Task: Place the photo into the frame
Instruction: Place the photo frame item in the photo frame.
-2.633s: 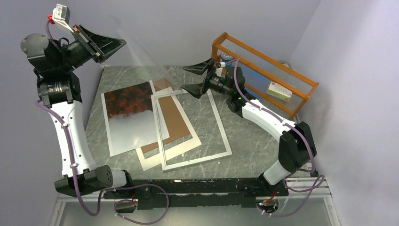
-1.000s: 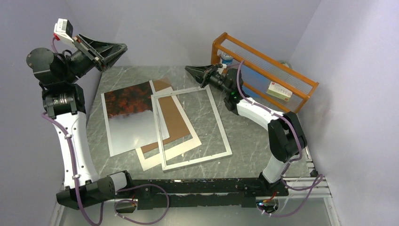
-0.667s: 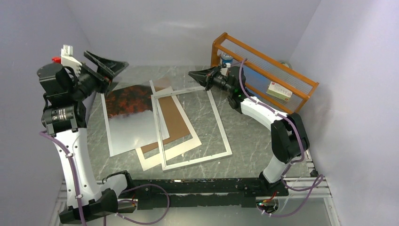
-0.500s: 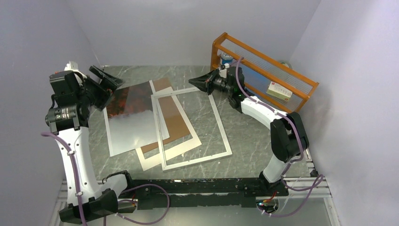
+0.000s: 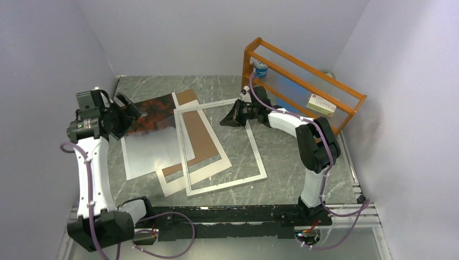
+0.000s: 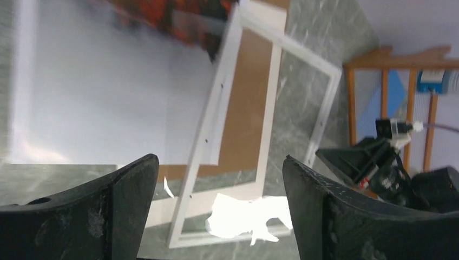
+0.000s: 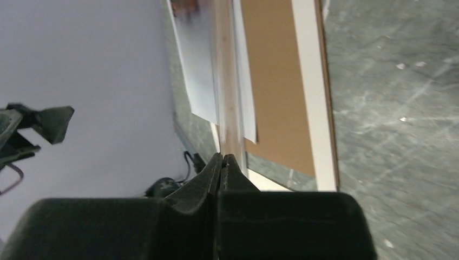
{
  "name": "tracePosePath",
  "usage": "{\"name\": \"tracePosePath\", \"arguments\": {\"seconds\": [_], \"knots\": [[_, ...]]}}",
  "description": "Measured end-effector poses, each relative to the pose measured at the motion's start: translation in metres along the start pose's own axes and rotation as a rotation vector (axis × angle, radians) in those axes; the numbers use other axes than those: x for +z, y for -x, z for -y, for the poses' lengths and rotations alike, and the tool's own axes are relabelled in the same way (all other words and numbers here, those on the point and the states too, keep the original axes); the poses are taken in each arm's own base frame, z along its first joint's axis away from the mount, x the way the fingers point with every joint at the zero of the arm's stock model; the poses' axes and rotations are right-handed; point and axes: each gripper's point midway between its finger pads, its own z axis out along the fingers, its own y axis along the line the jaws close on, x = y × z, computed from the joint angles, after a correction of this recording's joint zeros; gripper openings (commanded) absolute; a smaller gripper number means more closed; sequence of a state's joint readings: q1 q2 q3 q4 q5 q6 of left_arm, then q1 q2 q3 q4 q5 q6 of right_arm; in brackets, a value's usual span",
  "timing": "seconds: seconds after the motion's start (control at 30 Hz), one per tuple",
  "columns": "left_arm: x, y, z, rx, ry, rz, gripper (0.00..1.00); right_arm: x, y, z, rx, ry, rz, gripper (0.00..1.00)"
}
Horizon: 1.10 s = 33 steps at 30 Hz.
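The photo (image 5: 151, 142) lies flat at the table's left, its right edge meeting the frame (image 5: 227, 184). It is probably light, limp, slick and easily creased, so grasp it at the free far-left corner. The left gripper (image 5: 125, 110) hovers there with jaws wide and empty, while the right gripper (image 5: 226, 117), pinched closed on a thin clear sheet, sits at the frame's far border.

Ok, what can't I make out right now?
Top view: the left pincer hides the photo's far-left corner.
Left wrist view: the photo's red half is blurred, cut by the top edge.
Right wrist view: the shut right pincer points at a blurred streak; contact with the frame unclear.
Top view: the label on the box in the orange rack is too small.
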State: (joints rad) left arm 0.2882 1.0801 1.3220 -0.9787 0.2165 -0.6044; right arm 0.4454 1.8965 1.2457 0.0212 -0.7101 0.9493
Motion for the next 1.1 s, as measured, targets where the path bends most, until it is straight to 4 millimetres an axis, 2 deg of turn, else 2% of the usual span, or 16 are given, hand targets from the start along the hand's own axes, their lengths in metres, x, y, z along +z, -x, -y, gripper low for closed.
{"name": "tracePosePath", "arguments": {"seconds": [0.17,0.3,0.53,0.73,0.9,1.1], "knots": [[0.057,-0.05,-0.006,-0.062,-0.094,-0.239,0.87,-0.002,0.0,0.017,-0.068,-0.039,0.006,0.0],[0.086,-0.094,-0.021,-0.115,-0.108,-0.405,0.87,-0.007,-0.001,0.037,-0.103,-0.069,0.035,0.0],[0.113,-0.116,-0.016,-0.081,-0.142,-0.491,0.87,-0.028,0.006,0.054,-0.136,-0.086,0.113,0.0],[0.138,-0.146,-0.017,-0.044,-0.122,-0.593,0.86,-0.043,0.02,0.061,-0.176,-0.081,0.17,0.0],[0.151,-0.163,-0.019,-0.009,-0.099,-0.643,0.86,-0.047,0.019,0.072,-0.181,-0.091,0.178,0.0],[0.168,-0.168,-0.024,-0.002,-0.078,-0.658,0.85,-0.048,0.021,0.076,-0.187,-0.103,0.189,0.0]]}}
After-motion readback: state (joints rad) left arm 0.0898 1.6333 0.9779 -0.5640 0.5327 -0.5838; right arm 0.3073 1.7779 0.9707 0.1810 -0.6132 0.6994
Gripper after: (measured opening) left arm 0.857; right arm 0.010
